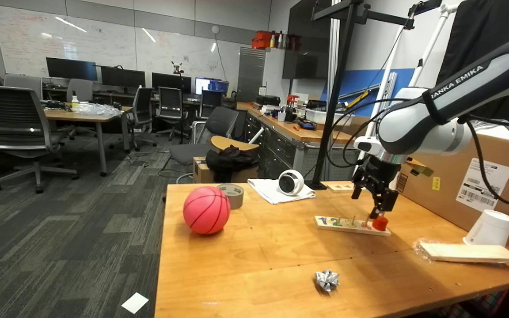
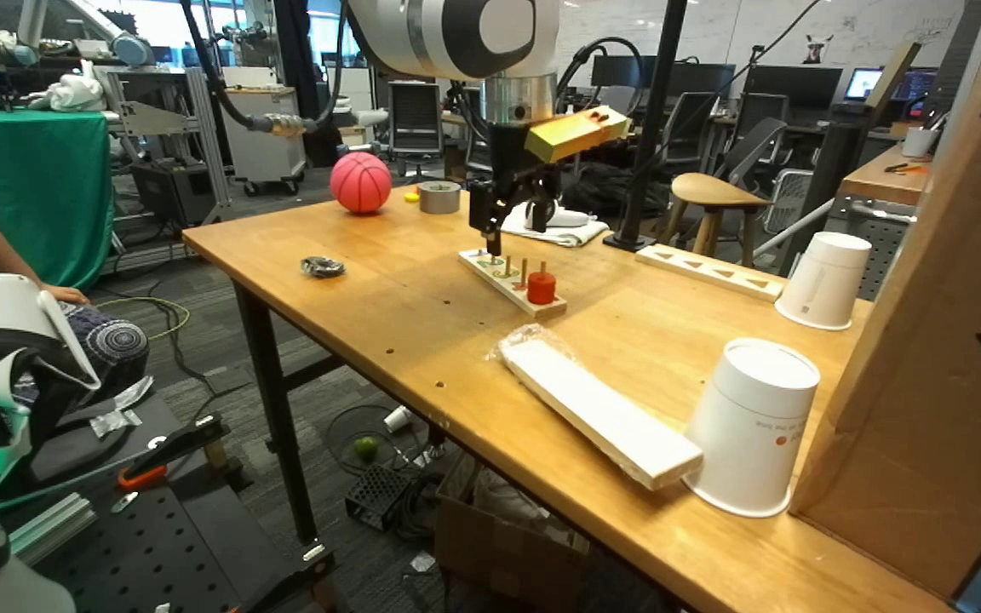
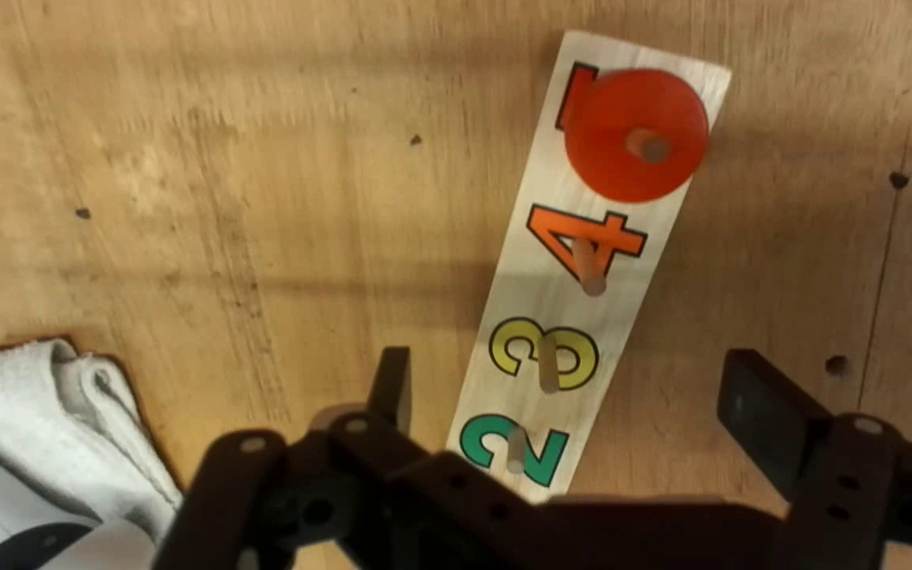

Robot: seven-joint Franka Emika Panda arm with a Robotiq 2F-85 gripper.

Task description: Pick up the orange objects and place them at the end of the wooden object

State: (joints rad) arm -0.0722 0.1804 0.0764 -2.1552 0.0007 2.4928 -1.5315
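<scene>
Flat numbered wooden board [image 3: 567, 307], orange-red discs [image 3: 610, 158] around its end peg [image 3: 653, 149]

Looks like smooth wood in the numbered peg board [image 3: 567, 309], scuffed wood in the tabletop [image 3: 329, 229], rough cloth in the towel [image 3: 36, 408].

In the wrist view, your gripper [image 3: 568, 385] hides one end of the wooden board [image 3: 549, 306]; the red disc [image 3: 616, 136] masks most of one numeral [image 3: 579, 87]; the left edge crops the white cloth [image 3: 48, 408].
</scene>
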